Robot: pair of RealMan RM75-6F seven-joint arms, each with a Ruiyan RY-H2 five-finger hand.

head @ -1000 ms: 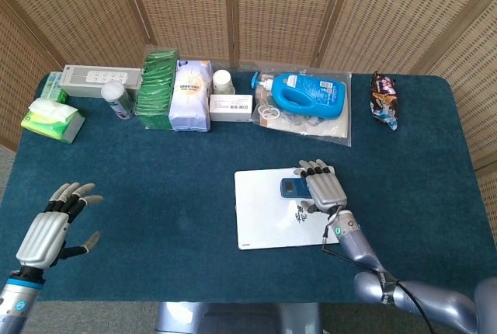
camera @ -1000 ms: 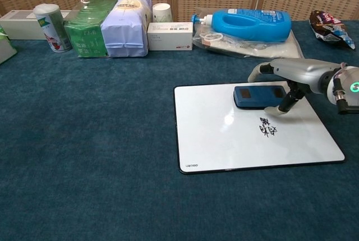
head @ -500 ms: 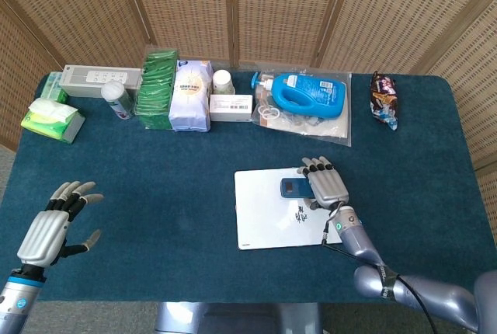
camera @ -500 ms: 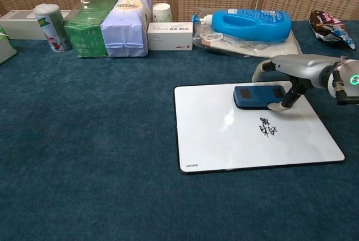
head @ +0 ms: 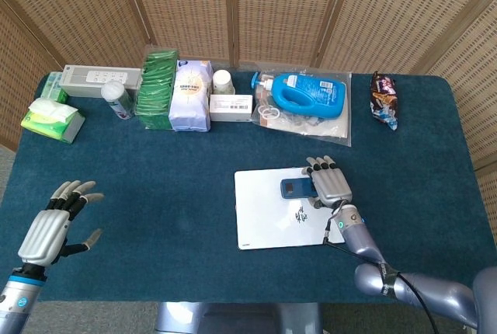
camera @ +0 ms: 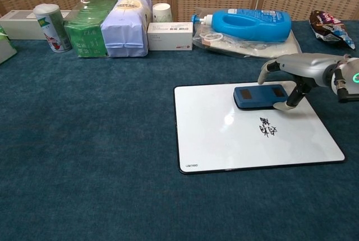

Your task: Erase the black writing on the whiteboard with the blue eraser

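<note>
Open cloth (camera: 95, 140) left & front of whiteboard (camera: 213, 140); behind it blue bottle (camera: 249, 25), white box (camera: 170, 28) block.

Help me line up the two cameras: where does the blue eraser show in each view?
Head view: the blue eraser lies at the far edge of the whiteboard, right of centre, just left of the right hand.
Chest view: the eraser sits right of centre on the board's far part.
Shared landmark: the black writing just nearer than the eraser.
</note>
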